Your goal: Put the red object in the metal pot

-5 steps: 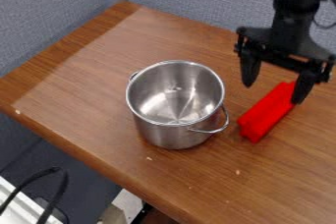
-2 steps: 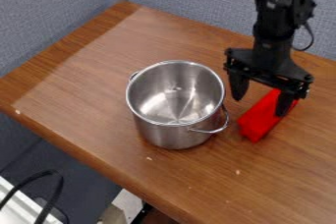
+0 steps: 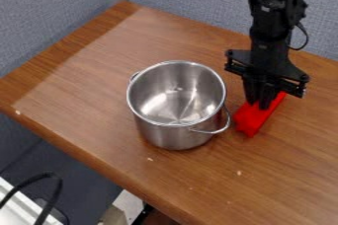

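Firstly, the table (image 3: 99, 130): wood, brown, lit warmly, its left edge running diagonally towards a grey padded wall (image 3: 59, 12).

Item, the arm (image 3: 272, 22): black, coming in from the top right, its lower end over the red block.

Item, the pot (image 3: 177, 96): round, stainless steel, straight-sided, with a rolled rim. Upright on the wood. Inside, bare metal and reflections only. A small wire handle (image 3: 211, 128) on the side towards the block.

Item, the gripper (image 3: 264, 93): black, fingers pointing down, closed in on the block, one finger to either side of its upper part. It appears clamped on it; how firm the bite is cannot be told.

Item, the block (image 3: 254, 122): red, long, lying slantwise on the table just beside the pot, its near end by the handle, its far part under the gripper. Not in the pot.

Step in hand, by judgement: the grasp, with the lift to follow. Next move calls for a straight rise, high enough that the low-hanging near end clears handle and rim, then a short carry across to the pot's mouth. Being long, the block may swing or catch the rim; best centred over the opening before release.
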`<state>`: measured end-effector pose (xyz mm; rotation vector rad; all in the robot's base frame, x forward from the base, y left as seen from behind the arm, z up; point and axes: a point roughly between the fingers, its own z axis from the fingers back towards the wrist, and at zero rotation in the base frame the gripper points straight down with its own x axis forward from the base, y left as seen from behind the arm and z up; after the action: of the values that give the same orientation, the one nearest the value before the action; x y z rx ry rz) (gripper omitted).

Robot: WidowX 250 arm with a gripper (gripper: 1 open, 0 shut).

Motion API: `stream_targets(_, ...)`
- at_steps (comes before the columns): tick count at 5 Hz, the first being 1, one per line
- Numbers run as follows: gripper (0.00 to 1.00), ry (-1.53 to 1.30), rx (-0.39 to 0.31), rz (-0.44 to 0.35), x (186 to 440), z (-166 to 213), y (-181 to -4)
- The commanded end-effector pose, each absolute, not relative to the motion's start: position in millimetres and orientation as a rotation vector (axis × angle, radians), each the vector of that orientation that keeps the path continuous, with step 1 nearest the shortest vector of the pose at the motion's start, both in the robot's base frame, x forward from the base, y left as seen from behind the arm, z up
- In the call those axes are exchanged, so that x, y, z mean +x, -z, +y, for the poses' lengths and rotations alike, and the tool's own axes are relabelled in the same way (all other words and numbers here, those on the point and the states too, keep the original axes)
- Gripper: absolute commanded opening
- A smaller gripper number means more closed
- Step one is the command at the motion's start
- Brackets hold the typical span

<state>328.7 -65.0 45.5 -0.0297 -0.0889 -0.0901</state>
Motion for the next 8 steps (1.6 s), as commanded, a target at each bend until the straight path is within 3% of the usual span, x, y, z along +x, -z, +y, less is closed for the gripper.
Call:
stream_targets(1,0.0,0.131,-0.041,-0.123,338,-66,-53.5)
stream_targets(3,0.0,0.09,-0.045,-0.12,349,-48,-68.6)
stream_targets(5,0.0,0.142,-0.047,-0.177,357,-60,-96.4)
stream_targets(7,0.0,0.138,-0.038,-0.187,352,-62,-57.8)
stream_targets(8,0.0,0.137,-0.035,-0.208,348,-63,-51.4)
